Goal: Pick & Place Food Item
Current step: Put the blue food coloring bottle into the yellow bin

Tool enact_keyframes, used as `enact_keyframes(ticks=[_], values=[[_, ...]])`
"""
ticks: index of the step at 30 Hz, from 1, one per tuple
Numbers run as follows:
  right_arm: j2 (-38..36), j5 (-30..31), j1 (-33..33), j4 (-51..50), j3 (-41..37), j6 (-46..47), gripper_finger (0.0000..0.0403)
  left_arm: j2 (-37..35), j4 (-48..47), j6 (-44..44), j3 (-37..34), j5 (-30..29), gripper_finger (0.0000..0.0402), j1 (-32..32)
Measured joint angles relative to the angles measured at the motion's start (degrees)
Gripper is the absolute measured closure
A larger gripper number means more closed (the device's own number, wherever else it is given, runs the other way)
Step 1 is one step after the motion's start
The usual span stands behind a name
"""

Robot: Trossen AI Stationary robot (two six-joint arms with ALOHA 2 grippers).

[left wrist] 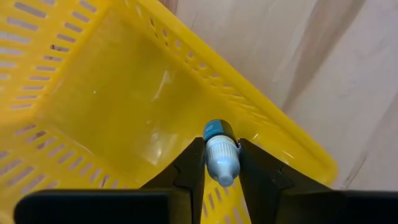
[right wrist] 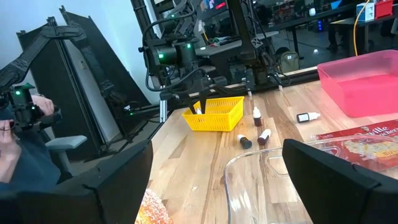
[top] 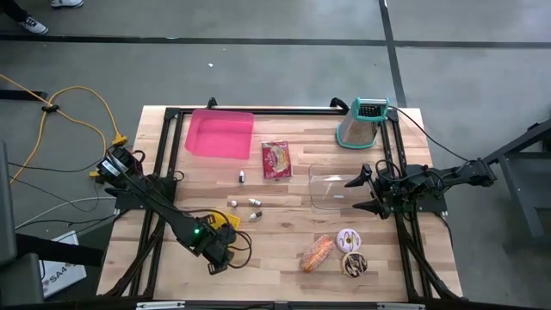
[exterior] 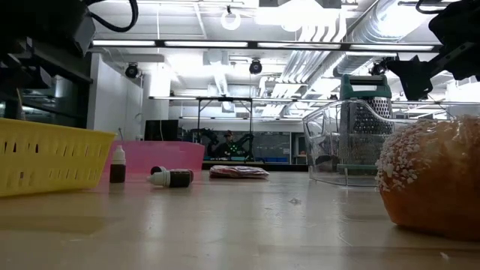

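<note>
My left gripper (left wrist: 220, 167) hangs over the yellow slotted basket (left wrist: 118, 106) at the table's near left, shut on a small bottle (left wrist: 219, 152) with a white cap and a blue band. From across the table it shows above the basket (right wrist: 214, 114). Several more small bottles (top: 244, 205) lie on the wood beside the basket. A bread roll (top: 316, 252) and two doughnuts (top: 351, 252) lie at the near right. My right gripper (top: 362, 191) waits open and level at the right, by a clear tub (top: 331, 191). My left gripper pinches the small bottle between its two fingers, on the sides of the white cap (left wrist: 214, 163). The fingers point steeply down from above. The bottle's dark body and blue band (left wrist: 217, 130) stick out past the fingertips, over the inside of the basket near its wall.
A pink tray (top: 220, 133) lies at the far left, with a red snack packet (top: 276, 159) beside it and a metal grater (top: 362, 123) at the far right. Bare wood lies between the basket and the bread roll.
</note>
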Motion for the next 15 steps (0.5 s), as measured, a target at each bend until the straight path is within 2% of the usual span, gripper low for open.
enact_keyframes(ticks=[15], values=[[0.0, 0.0, 0.0, 0.0, 0.0, 0.0, 0.0055, 0.0, -0.1, 0.0, 0.0, 0.5, 0.0308, 0.0]])
